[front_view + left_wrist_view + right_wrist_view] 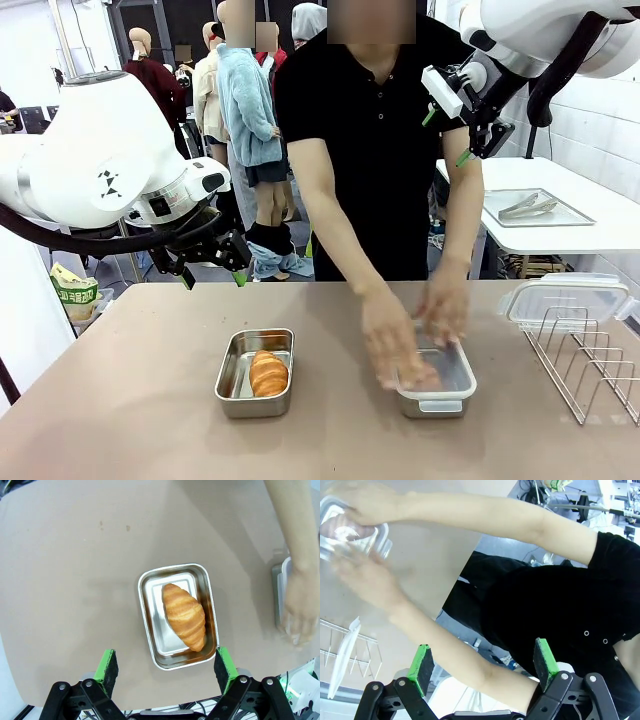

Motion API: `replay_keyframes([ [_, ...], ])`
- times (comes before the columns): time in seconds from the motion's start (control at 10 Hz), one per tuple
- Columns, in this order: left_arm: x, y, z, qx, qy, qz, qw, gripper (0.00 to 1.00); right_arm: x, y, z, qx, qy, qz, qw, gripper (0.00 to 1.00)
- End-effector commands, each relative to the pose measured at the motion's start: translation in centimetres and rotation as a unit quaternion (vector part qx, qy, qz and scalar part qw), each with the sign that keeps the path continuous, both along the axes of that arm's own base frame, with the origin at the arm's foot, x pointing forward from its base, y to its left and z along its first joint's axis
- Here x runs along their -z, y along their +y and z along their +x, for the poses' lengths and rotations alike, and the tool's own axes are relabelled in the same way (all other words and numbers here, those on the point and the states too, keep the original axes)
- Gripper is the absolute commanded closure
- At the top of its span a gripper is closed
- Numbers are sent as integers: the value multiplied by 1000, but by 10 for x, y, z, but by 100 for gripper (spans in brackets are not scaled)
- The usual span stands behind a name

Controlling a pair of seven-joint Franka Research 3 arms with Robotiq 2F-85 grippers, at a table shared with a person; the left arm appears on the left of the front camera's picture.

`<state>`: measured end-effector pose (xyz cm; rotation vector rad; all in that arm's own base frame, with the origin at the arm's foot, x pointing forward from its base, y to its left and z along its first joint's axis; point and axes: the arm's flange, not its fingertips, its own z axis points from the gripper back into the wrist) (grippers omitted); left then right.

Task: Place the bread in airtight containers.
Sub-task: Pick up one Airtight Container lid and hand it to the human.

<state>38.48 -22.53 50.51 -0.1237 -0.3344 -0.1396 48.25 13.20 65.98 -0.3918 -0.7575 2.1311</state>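
Across the counter (130, 400), a person (375, 130) presses both hands (388, 345) on the lidded right tin (452, 385). The left jaws and right jaws hang wide open and empty above the counter. The left tin (228, 385), unlidded, holds one roll (268, 373).

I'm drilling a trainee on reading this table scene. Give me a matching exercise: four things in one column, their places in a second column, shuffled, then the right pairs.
Things
1. croissant
2. person's hands
3. loose clear lid
4. tongs

Places
A. on the flat steel tray
B. on the lidded tin
C. in the open tin
D. at the wire rack

Pairs: 1-C, 2-B, 3-D, 4-A
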Motion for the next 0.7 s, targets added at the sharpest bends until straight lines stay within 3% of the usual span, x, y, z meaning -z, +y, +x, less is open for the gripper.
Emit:
replay_keyframes([
  [0.0, -1, 1, 1, -2, -2, 3, 1000, 0, 0, 0, -2, -1, 1, 2, 1000, 0],
  [0.6, -1, 1, 1, -2, -2, 3, 1000, 0, 0, 0, 0, 0, 0, 0, 1000, 0],
])
